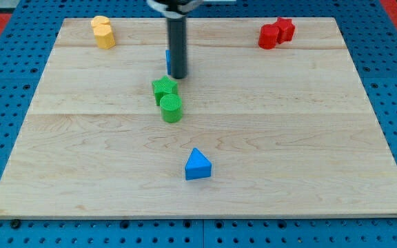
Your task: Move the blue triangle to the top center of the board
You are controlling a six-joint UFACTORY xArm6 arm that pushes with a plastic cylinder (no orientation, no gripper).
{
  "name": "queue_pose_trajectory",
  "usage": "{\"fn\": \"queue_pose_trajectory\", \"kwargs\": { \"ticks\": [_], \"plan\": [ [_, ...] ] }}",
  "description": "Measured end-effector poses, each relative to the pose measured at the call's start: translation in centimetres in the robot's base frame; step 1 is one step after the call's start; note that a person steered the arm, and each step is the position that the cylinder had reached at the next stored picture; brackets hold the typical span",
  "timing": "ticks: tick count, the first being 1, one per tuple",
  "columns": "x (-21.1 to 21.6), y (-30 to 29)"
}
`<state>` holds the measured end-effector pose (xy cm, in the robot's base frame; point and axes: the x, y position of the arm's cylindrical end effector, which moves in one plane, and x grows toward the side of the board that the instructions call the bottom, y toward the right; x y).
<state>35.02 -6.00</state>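
The blue triangle (198, 165) lies on the wooden board (288, 138) near the view's bottom centre. My tip (177, 76) is at the end of the dark rod, at the view's upper centre, far above the triangle. A second blue block (168, 60) is mostly hidden behind the rod, only its left edge showing. A green star-shaped block (164, 88) sits just below my tip, with a green cylinder (171, 109) touching it from below.
Two yellow blocks (103, 32) stand together at the view's top left. Two red blocks (276, 33) stand together at the view's top right. The board rests on a blue perforated table (391, 83).
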Motion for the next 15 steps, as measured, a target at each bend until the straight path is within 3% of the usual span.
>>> {"fn": "queue_pose_trajectory", "kwargs": {
  "ticks": [3,4,5,6,7,8,9,11,13,14,15],
  "plan": [
    [-8.9,4.3],
    [-4.5,9.6],
    [5.8,15.3],
    [14.8,17.0],
    [20.8,13.7],
    [23.9,9.1],
    [23.3,4.4],
    [15.7,5.0],
    [10.5,11.3],
    [8.3,10.7],
    [9.0,5.8]
  ]
}}
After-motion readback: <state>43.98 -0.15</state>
